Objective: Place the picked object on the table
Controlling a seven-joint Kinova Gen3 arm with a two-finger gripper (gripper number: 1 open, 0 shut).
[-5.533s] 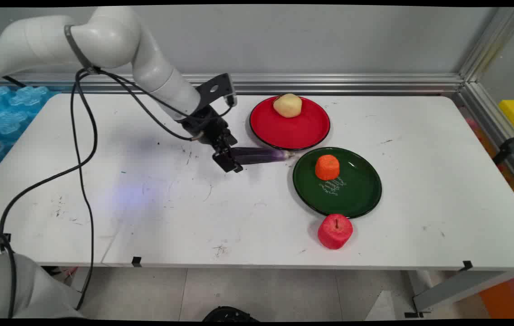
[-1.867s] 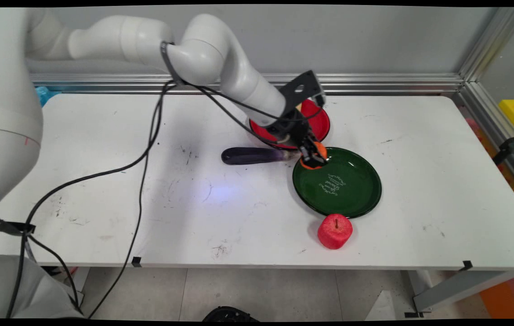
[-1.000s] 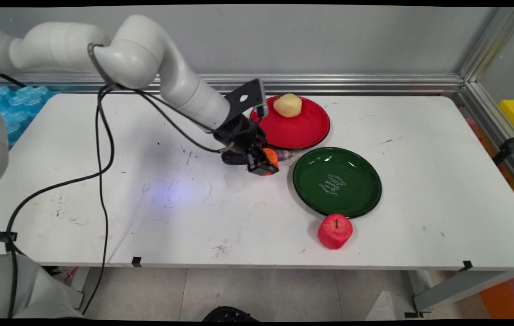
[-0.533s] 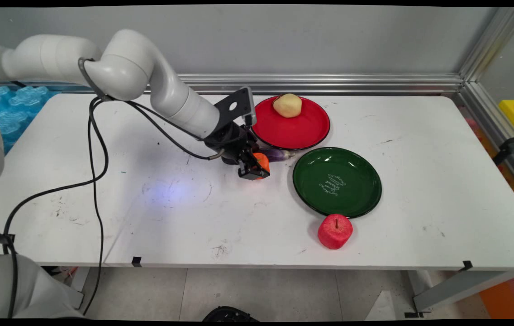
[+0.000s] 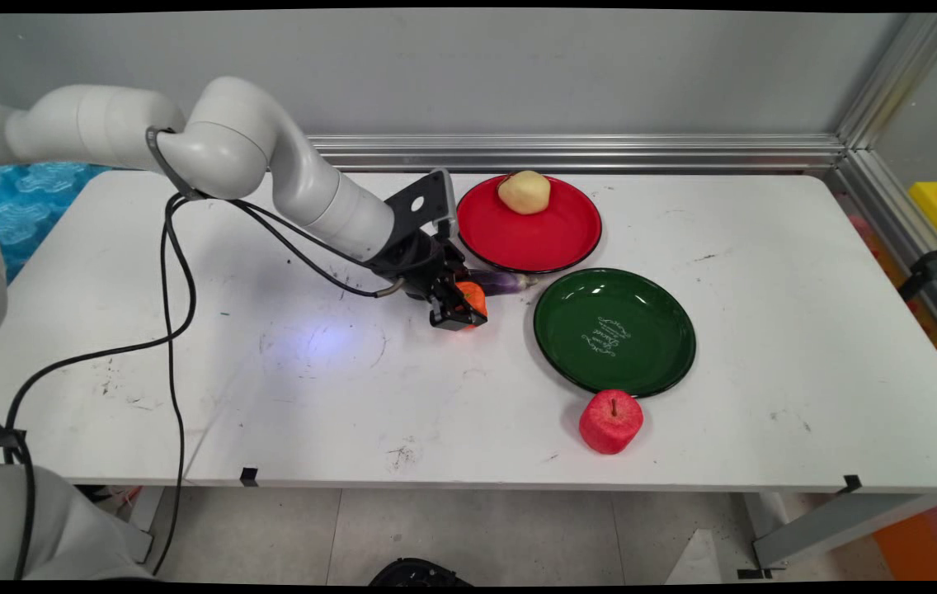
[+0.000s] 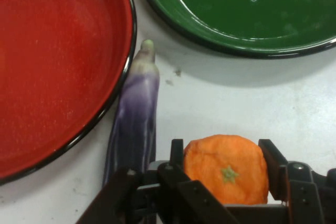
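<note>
My gripper [image 5: 458, 311] [image 6: 224, 169] is shut on an orange fruit [image 5: 473, 297] [image 6: 226, 170], held just over the table left of the green plate [image 5: 614, 332] [image 6: 247, 19]. A purple eggplant [image 5: 498, 282] [image 6: 134, 114] lies right behind the gripper, along the front rim of the red plate [image 5: 528, 224] [image 6: 58, 66]; my hand hides its left part in the main view. The green plate has nothing on it.
A yellowish fruit [image 5: 524, 191] sits at the back of the red plate. A red apple [image 5: 610, 421] stands on the table just in front of the green plate. Black cables hang from the arm over the table's left side.
The gripper let go of the eggplant, took the orange off the green plate and has carried it left. In the last half second it crept slightly further left and lower.
</note>
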